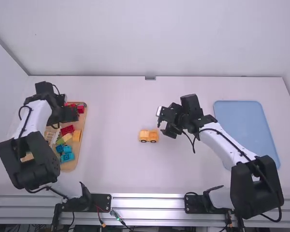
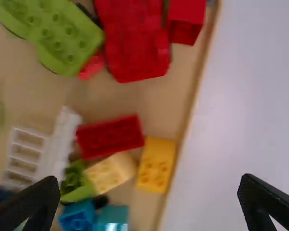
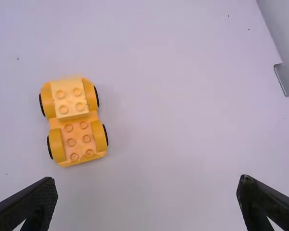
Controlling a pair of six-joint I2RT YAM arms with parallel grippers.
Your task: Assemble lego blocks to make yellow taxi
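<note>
In the high view my left gripper [image 1: 70,114] is over the block tray [image 1: 69,167], and my right gripper [image 1: 163,122] is just right of the yellow car [image 1: 149,136] on the table. The left wrist view has my left gripper [image 2: 148,204] open and empty above a yellow block [image 2: 156,164] and a pale yellow block [image 2: 111,172]. My right gripper [image 3: 147,204], in the right wrist view, is open with nothing between its fingers. The four-wheeled car [image 3: 72,139] there carries a paler studded block [image 3: 70,98] on one end.
Red blocks [image 2: 111,137], green blocks [image 2: 65,41], a white ladder-like piece [image 2: 60,144] and blue blocks [image 2: 78,215] share the tray with the yellow ones. A light blue tray [image 1: 239,121] lies on the right side of the table, beside the right arm.
</note>
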